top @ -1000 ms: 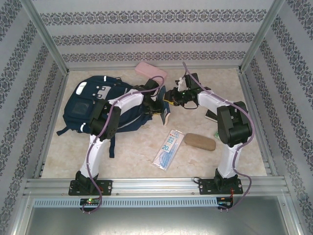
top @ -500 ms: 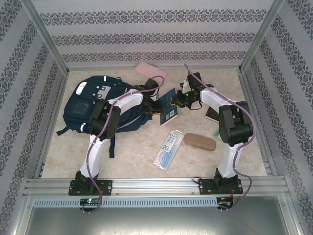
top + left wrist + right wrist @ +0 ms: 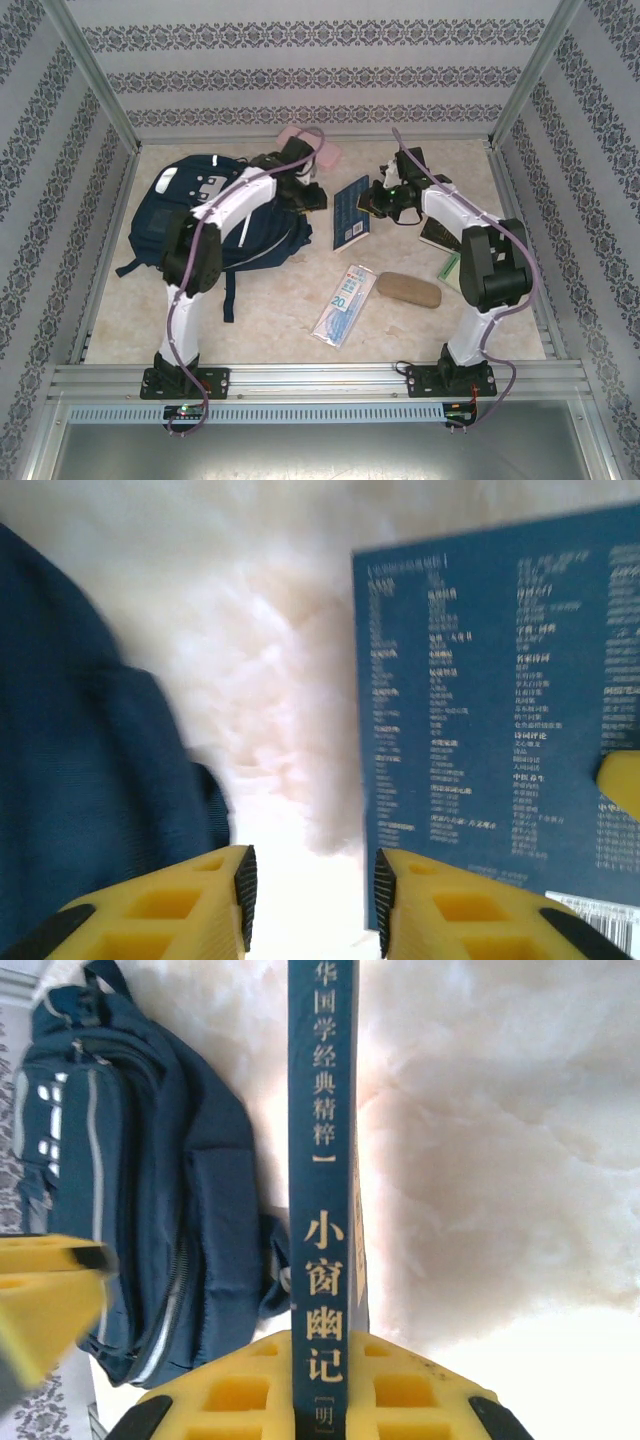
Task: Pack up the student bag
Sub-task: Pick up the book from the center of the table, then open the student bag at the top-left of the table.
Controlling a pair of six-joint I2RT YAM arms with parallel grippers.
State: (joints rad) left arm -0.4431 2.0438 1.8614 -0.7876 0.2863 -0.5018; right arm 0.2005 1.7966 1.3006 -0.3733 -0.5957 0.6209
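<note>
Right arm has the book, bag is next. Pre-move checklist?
1. Grip: ok. The right gripper is clamped on the spine of the book.
2. Spare arm free: ok. The left gripper is open and holds nothing.
3. Path from book to bag: not ok. The left gripper hangs over the gap between them.
4. Bag opening ready: cannot tell. No open zip is visible.

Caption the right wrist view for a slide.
Right gripper clamps a navy book, spine to camera, the student bag lying beside it on the pale table.
</note>
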